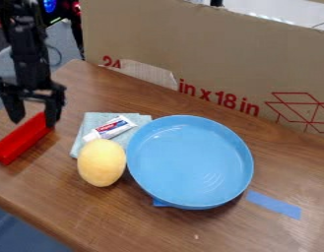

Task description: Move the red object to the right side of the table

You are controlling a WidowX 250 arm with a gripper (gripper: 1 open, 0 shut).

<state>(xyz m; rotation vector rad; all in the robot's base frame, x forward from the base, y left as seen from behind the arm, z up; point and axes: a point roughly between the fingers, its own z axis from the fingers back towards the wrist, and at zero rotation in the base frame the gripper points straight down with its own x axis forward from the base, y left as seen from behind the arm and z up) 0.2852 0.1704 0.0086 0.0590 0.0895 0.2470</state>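
The red object is a long red block lying at an angle near the table's left edge. My gripper hangs straight down over its upper end, open, with one black finger to the left and the other to the right of that end. The fingertips sit low, close to the block; I cannot tell whether they touch it. Nothing is held.
A yellow rounded object lies right of the block, by a grey cloth with a small tube. A large blue plate fills the table's middle. A cardboard box stands behind. Blue tape marks the right front.
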